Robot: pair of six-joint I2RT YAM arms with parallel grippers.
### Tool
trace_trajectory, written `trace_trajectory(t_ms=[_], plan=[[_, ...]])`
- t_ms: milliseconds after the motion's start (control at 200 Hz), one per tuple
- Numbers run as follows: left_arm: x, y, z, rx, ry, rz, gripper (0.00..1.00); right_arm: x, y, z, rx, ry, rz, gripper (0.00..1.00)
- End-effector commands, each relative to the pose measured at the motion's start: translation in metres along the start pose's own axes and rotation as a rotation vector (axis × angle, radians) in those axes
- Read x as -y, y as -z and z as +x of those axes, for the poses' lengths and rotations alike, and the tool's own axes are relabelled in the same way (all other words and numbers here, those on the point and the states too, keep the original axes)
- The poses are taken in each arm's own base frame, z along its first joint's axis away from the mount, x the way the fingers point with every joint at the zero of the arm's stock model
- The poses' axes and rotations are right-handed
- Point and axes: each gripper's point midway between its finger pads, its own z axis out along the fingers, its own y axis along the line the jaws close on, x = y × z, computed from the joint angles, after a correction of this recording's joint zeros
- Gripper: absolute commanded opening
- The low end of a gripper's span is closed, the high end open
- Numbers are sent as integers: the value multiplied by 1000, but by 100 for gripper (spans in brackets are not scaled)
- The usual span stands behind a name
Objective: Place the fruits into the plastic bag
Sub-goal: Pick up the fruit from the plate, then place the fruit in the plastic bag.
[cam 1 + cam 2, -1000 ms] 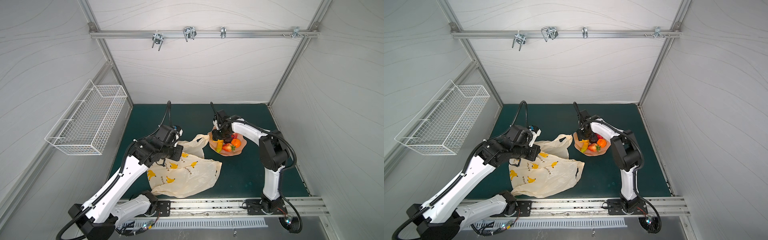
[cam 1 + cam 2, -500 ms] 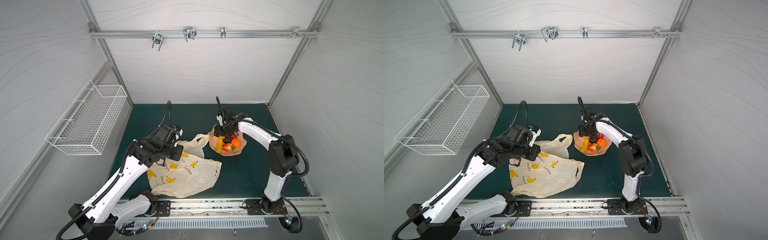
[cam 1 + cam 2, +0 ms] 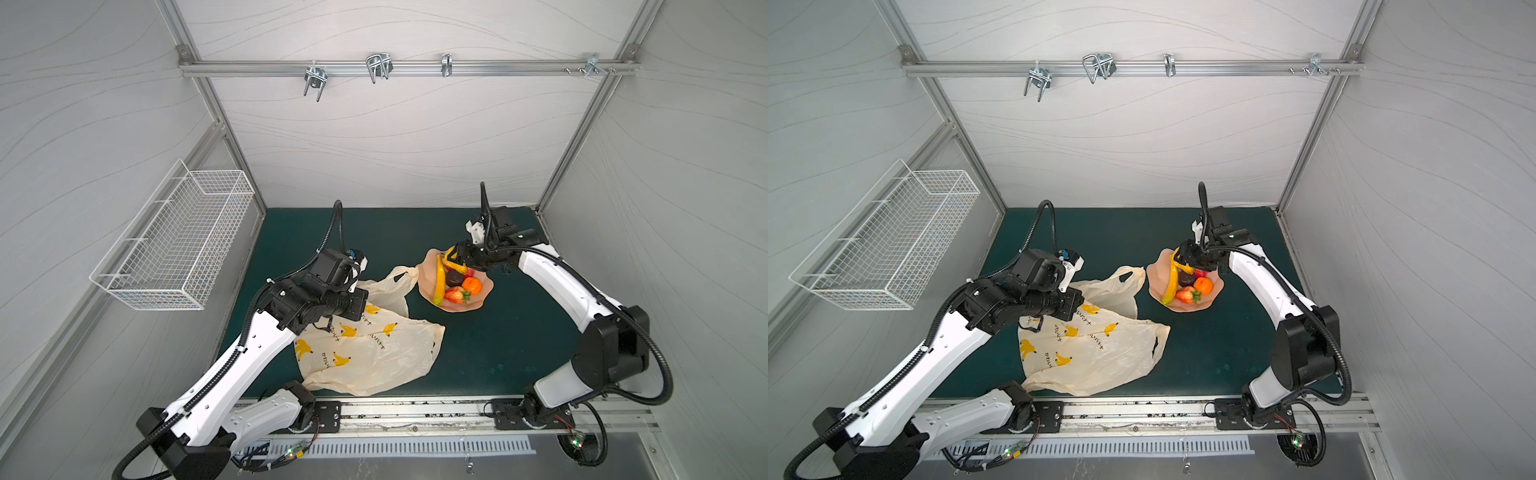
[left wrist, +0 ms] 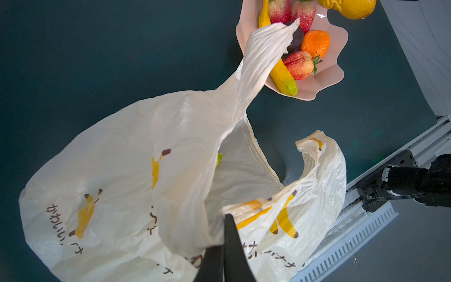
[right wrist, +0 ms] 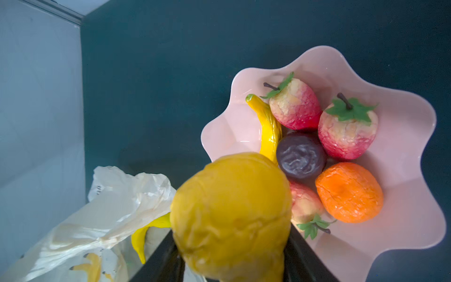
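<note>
Fingers (image 4: 231, 239) of the left gripper (image 4: 222, 233) are pressed together on a fold of the plastic bag (image 3: 374, 353), pinching its rim and lifting that side of the mouth off the green mat (image 3: 478, 353). The right gripper (image 3: 457, 261) is clamped on the yellow lemon-like fruit (image 5: 231, 207), a dark finger (image 5: 302, 256) showing on either side of it, and holds it over the far part of the pink dish (image 3: 482, 305).

The bag lies mostly flat. Its closed bottom is near the front rail (image 3: 415, 409) and its long axis runs from there towards the dish. One loop handle (image 3: 401, 276) reaches out to just beside the dish rim; the other handle (image 3: 434, 340) lies slack towards the right arm's side.

The other fruits sit in the dish. The banana (image 3: 439, 280) lies along the bag-side edge with its length running front to back, and beside it are the dark brown piece (image 3: 455, 277), the small orange (image 3: 472, 286) and the strawberries (image 3: 456, 295).

Open mat runs from the dish and bag to the back wall (image 3: 395, 166), and more lies between the bag and the right arm's base. A narrow gap of mat separates the bag's mouth from the dish. The wire basket (image 3: 174, 249) hangs on the left wall, well apart.
</note>
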Motion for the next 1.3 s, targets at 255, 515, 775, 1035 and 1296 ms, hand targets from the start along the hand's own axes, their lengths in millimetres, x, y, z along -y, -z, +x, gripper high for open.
trace_trajectory(t_ms=[255,515,775,1035,1296], plan=[[10,4,-12,48,1,46,0,-35,48,18,-15,-153,-390,26],[14,7,-16,56,8,66,0,-102,42,82,-179,-82,-617,26],[19,8,-17,55,9,94,0,-122,3,113,-191,-15,-559,26],[24,11,-22,79,30,119,0,-131,-23,139,-225,71,-539,26],[33,13,-31,115,61,171,0,-124,-37,180,-265,110,-512,28]])
